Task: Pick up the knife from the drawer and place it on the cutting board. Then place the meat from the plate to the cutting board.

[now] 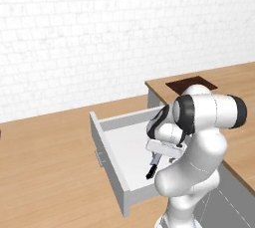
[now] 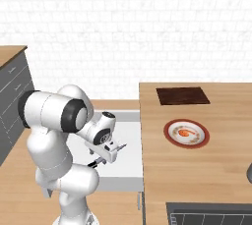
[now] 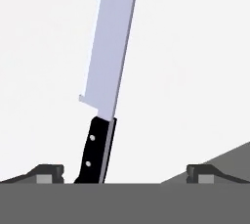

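Right up close, the end effector [image 3: 124, 173] is spread wide, its two dark fingertips [image 3: 49, 173] standing well apart on either side, and the knife [image 3: 108, 71] lies between them on the white floor of the drawer [image 1: 117, 150]. The black handle sits nearest the hand, closer to one fingertip than the other, with the long silver blade running away from it. Nothing is pinched yet: both fingertips are clear of the handle.

So this reads as the first step, the pick of the knife, with the hand poised low over the open drawer. From the left base view the hand hangs inside the drawer, the knife's dark handle just under it.

The next move, by my reckoning, calls for a small sideways correction so the handle sits midway between the fingertips, a short descent, then a squeeze across the handle, not the blade.

Further off, up on the tabletop [image 2: 197, 180], the plate [image 2: 186, 133] sits with the meat [image 2: 185, 132] curled on its white centre, untouched. Beyond the plate, near the wall, lies the cutting board [image 2: 182, 96], bare. After the grasp comes a lift up and out of the drawer and a long carry over to that board.
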